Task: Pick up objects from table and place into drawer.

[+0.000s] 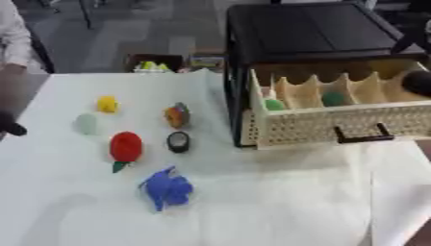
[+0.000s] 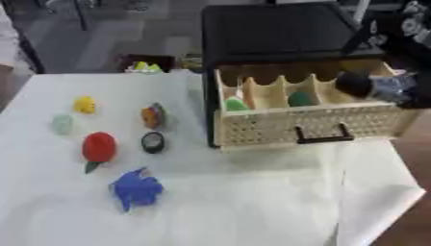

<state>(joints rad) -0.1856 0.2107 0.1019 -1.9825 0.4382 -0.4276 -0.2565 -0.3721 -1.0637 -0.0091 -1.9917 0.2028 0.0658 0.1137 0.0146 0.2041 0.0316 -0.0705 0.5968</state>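
Right eye view shows the right hand (image 2: 396, 89) at 3 o'clock over the open drawer (image 2: 303, 122), its fingertips dark and round. Two green things lie inside. On the tabletop (image 2: 252, 202) at 9 o'clock sit a red fruit (image 2: 98, 147) and blue toy (image 2: 134, 189).

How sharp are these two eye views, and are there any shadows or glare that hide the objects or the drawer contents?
Left eye view: soft all over, so the red object and blue object read only as colour blobs; even light, faint shadows, no glare. Right eye view: equally soft; the right hand over the drawer is a dark smear, its fingers unreadable; the drawer's back is shaded.
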